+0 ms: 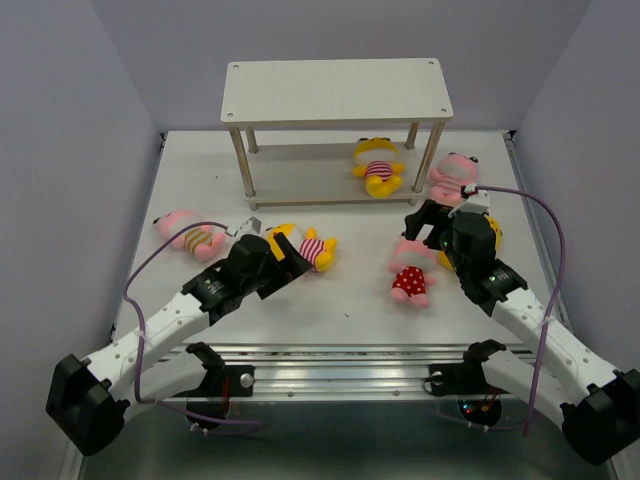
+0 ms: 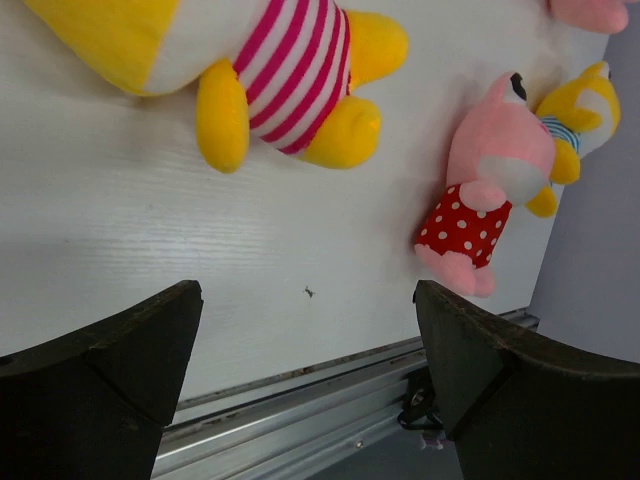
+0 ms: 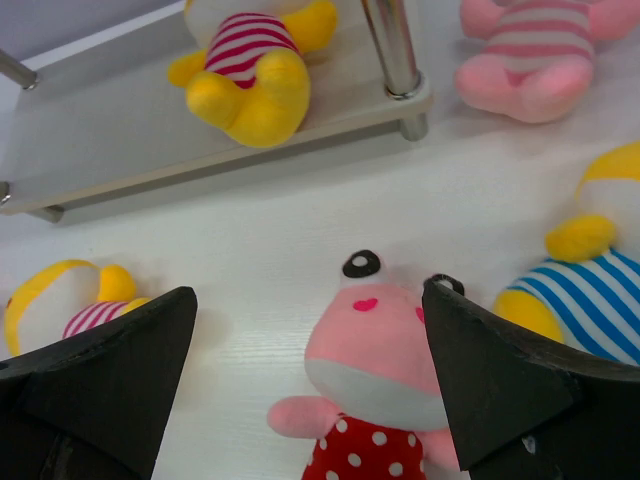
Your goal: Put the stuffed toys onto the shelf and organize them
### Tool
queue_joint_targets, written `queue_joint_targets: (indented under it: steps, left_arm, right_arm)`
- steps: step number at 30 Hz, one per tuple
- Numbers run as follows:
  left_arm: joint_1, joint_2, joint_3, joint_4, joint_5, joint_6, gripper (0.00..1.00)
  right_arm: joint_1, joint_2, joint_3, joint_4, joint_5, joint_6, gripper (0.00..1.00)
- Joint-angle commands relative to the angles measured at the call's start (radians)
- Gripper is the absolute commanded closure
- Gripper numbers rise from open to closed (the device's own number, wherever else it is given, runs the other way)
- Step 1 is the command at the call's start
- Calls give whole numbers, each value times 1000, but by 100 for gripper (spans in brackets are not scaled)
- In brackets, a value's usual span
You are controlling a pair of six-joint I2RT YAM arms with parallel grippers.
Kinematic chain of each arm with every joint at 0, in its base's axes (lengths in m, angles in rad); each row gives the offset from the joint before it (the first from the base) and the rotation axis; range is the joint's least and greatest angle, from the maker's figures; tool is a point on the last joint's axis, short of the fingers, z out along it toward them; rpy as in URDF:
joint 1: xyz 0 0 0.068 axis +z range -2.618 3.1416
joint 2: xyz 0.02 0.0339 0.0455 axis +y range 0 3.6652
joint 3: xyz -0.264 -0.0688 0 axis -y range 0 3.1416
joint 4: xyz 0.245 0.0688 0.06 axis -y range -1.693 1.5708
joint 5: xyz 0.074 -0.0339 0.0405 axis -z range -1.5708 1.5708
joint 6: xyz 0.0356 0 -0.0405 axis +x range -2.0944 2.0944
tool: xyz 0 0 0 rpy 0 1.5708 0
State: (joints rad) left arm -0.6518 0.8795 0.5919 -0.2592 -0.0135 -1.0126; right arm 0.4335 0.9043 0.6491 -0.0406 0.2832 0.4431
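Worktop: your white worktop (image 1: pixel 350 305) is carrying five stuffed toys (image 1: pixel 190 235).
Shelf: the shelf (image 1: pixel 335 90) is standing at the far side, a sixth toy (image 1: pixel 378 168), yellow, lying on its lower board.
Left claw: your left claw (image 1: pixel 290 262) is hovering spread wide near the red-striped yellow toy (image 1: pixel 305 245).
Right claw: your right claw (image 1: pixel 425 222) is hanging spread over the polka-dot toy (image 1: pixel 410 272), pinching nothing.

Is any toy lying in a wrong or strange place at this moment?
Only one yellow toy lies on the shelf, on its lower board. Five others, such as the polka-dot pink toy, lie scattered on the table. Nothing looks damaged.
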Motion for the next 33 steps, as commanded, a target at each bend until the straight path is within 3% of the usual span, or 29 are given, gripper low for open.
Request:
queue_joint_targets:
  steps: [1,7,11,19,33]
  left_arm:
    - [-91,125,155,-17,-91,-116,1]
    - [-135,347,356,-149,-226,-165,1]
    - [-138,459,433,-158,-223,-146,1]
    - [-144,544,480,-221,-230,-184,3]
    - [-155,693,574,-239,-243,-165,19]
  right_arm:
    - [2,-68,-14,-151,141,57,0]
    - [2,-100,-14,-241,237,91,0]
    - [2,-102,-20,-255,312,109,0]
    - [2,-85,-25,-274,373,118,0]
    - [2,-110,-49,-274,410,111,0]
